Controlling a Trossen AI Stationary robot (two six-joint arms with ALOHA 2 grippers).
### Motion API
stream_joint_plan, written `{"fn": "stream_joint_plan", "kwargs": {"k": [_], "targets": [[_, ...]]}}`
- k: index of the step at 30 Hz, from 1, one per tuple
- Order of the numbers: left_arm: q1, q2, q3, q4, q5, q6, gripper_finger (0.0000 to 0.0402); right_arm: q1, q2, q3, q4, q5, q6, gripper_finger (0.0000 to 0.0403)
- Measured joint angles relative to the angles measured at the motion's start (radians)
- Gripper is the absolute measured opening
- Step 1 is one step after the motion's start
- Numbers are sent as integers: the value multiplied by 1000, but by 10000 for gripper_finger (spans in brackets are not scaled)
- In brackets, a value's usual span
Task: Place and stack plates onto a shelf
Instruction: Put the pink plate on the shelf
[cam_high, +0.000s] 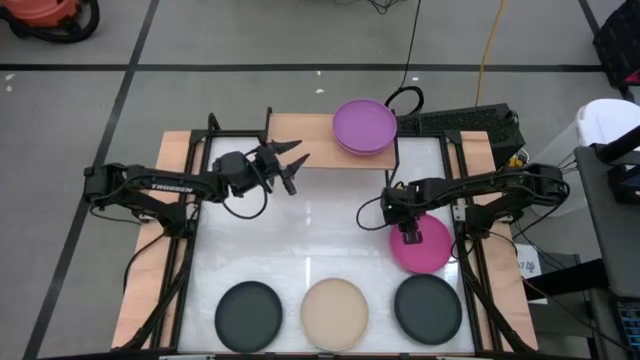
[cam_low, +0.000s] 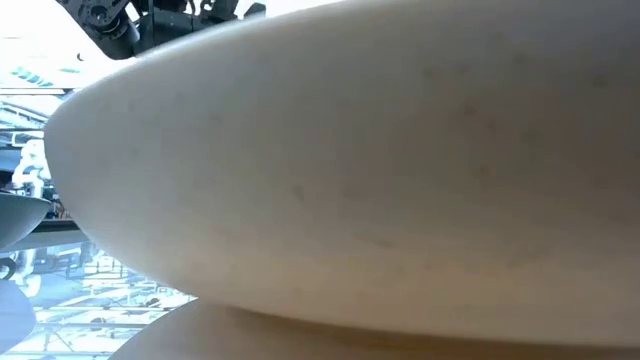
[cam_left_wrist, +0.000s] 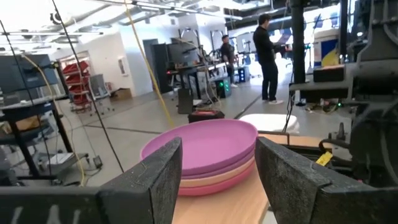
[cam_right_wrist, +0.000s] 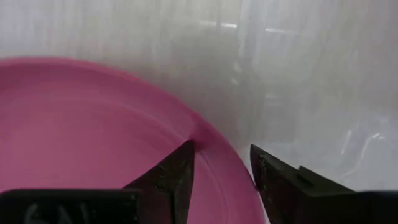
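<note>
I am working the right gripper (cam_high: 409, 236) at the far-left rim of the magenta plate (cam_high: 422, 245), which is lying flat on the white surface (cam_high: 320, 230) at the right side. In the right wrist view the jaws are standing apart, one finger inside the rim and one outside it, straddling the edge (cam_right_wrist: 208, 140); they are open and not yet clamped. I judge this position is chosen because a shallow plate offers only its rim for a pinch.

I am holding the left gripper (cam_high: 291, 165) up over the far-left part of the surface, pointed right toward the shelf (cam_high: 310, 128). Its jaws are open and holding nothing. In the left wrist view it is facing the stack of plates (cam_left_wrist: 208, 152), well clear of it, so the right arm has room to come in.

The stack, a purple plate (cam_high: 364, 124) on top with pinker ones under it, is sitting on the right end of the shelf. The left end is bare, probably kept for a second pile.

Along the near edge three plates are waiting in a row: black (cam_high: 249, 315), beige (cam_high: 335, 313), black (cam_high: 428, 306). The beige one is filling the low view (cam_low: 380, 170).

Next step, as I judge it: close on the rim, lift, carry to the shelf.
</note>
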Motion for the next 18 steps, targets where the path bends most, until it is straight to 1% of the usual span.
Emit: {"fn": "stream_joint_plan", "kwargs": {"k": [4, 10, 12, 18], "targets": [[0, 0, -3, 20, 1, -2, 207, 0, -2, -25, 7, 3, -2, 105], [-2, 0, -3, 20, 1, -4, 207, 0, -7, -28, 10, 21, -9, 31], [-2, 0, -3, 20, 1, -6, 207, -2, -17, -28, 8, 19, -19, 13], [-2, 0, -3, 20, 2, -6, 207, -2, -80, -33, 39, 28, -14, 7]]}}
